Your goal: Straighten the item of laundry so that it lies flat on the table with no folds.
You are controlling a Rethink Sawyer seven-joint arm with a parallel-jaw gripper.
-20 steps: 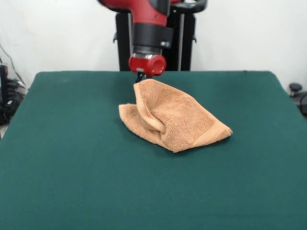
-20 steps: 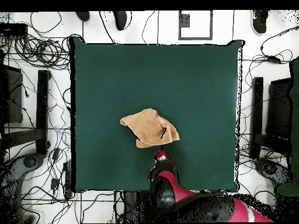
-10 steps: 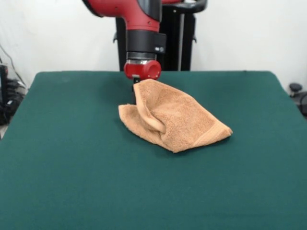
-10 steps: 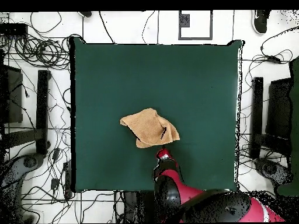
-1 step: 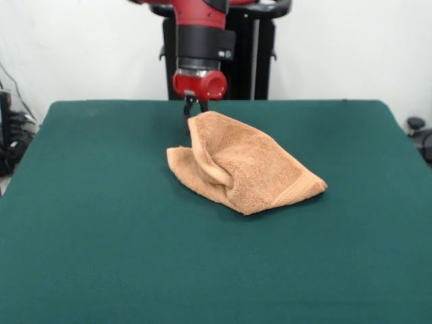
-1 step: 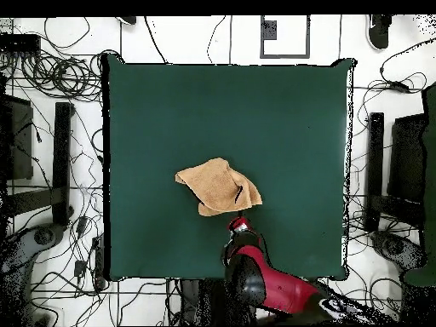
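Towel lies crumpled mid-frame on the table. Gripper hovers just above its upper-left peak, fingers slightly spread, holding nothing. We judge it best to pinch that raised corner only, then drag outward low.

The arm is cut off at the top edge; the towel's folds hide its underside.

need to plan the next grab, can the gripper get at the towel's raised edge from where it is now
Probably yes. The gripper hangs just above and behind the towel, next to its raised edge, and nothing else on the table stands between them.
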